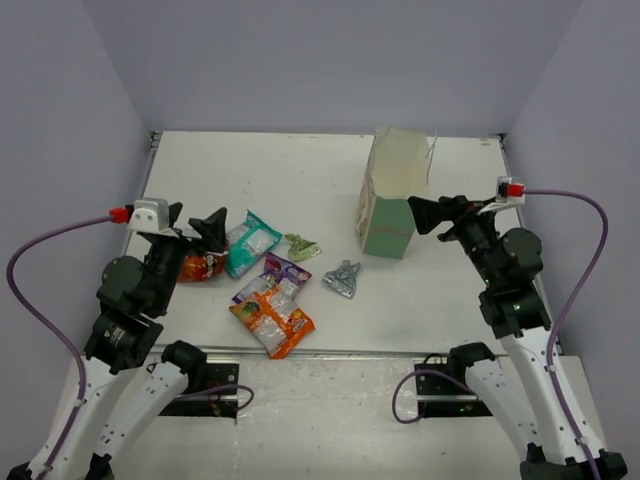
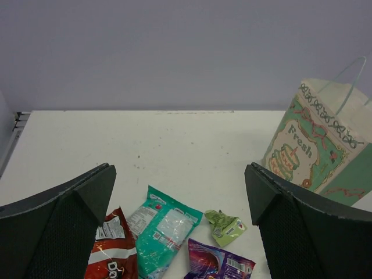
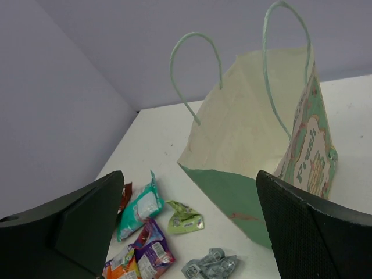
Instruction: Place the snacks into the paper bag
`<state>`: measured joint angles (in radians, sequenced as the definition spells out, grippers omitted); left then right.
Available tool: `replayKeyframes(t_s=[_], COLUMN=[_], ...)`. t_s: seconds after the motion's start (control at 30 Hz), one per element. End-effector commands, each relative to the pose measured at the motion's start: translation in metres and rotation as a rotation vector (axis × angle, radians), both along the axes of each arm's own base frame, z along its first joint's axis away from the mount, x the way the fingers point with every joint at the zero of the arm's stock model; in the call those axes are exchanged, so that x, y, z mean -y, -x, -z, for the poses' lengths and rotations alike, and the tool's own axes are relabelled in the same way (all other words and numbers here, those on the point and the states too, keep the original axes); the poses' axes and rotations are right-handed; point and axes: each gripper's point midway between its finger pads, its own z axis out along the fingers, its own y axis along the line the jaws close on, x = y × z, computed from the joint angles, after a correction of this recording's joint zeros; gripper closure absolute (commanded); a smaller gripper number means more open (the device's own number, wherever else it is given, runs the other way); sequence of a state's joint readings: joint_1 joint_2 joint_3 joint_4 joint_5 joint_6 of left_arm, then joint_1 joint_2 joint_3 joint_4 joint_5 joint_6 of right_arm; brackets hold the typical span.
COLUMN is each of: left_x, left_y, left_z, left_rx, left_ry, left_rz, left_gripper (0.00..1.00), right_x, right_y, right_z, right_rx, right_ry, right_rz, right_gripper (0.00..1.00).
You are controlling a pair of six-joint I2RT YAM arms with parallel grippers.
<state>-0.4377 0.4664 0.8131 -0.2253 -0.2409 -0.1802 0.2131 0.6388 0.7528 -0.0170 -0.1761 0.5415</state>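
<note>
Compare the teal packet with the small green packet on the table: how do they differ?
The teal packet is clearly larger and longer than the green packet. The teal packet lies flat; the green packet is crumpled and folded. The teal packet lies right beside the red packet; the green packet lies apart. Both rest on the table, outside the paper bag.

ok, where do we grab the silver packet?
Across its crumpled middle, from straight above. The silver packet is bunched up rather than flat, so its folds likely give the fingers something to pinch, and it lies apart from the green packet and the purple packet. The right gripper looks nearer.
</note>
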Motion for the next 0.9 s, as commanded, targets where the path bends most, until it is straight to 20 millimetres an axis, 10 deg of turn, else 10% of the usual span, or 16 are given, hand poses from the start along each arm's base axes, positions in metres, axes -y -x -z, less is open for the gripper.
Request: replayKeyframes(t_s=[0.0,0.37,0.5,0.87], left_x=[0.003,0.011,0.025,-0.013], left_y=[-0.003,-0.033,-0.061,-0.078], left_z=[-0.002,0.033,0.082,0.17], left_rx=[0.019,-0.124,-0.364,-0.761], left_ry=[-0.021,-0.066,-0.123,0.023], left_rz=[0.016,-0.015,-0.006,-0.207], left_gripper=[0.0,0.0,0.0,0.0], right_x=[0.004,-0.003,-0.005,-0.018], right_y=[0.008,0.024,0.03,0.038], right_z=[-0.008,0.002,0.01,0.019], right_rx=[0.022,0.023,0.011,0.012], right_ry=[-0.052,0.021,0.043,0.044], right_rz=[0.018,-0.052,-0.071,-0.154], right_gripper=[0.01,0.01,0.01,0.01])
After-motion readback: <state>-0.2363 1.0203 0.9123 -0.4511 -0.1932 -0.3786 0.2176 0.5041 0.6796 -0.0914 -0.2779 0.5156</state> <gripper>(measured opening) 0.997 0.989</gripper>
